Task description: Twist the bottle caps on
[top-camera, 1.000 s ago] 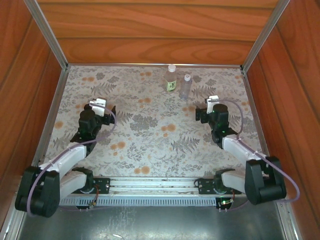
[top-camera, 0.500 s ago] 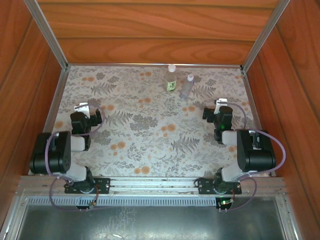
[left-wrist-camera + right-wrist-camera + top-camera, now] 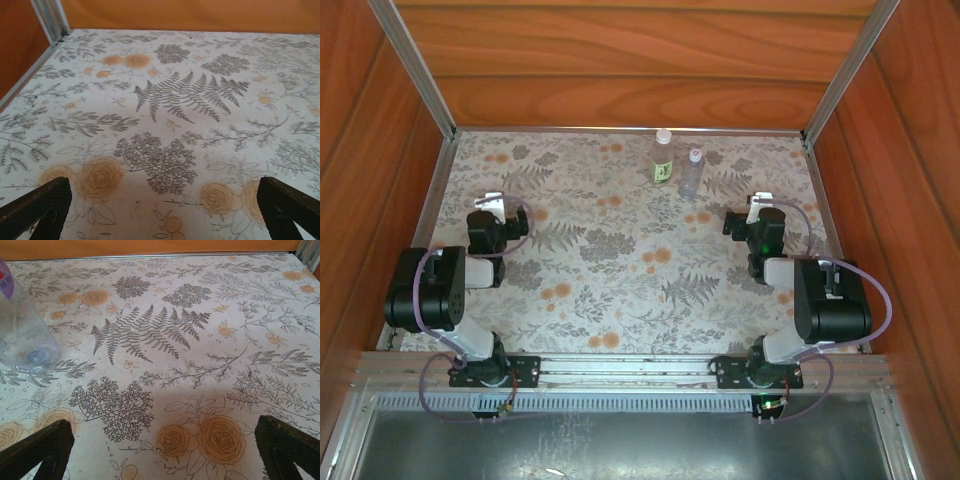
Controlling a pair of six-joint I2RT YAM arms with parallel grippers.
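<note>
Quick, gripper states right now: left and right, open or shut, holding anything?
Left gripper: open, nothing between its jaws.
Right gripper: open, empty; the clear bluish-tinted plastic bottle stands apart from it.

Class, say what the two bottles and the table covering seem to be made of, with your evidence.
Labelled bottle: clear plastic, probably; see-through above its yellow-green band. Slim bottle: clear, faintly tinted plastic; the print shows through it. Table covering: matte printed sheet, perhaps paper or vinyl; flat floral pattern.
</note>
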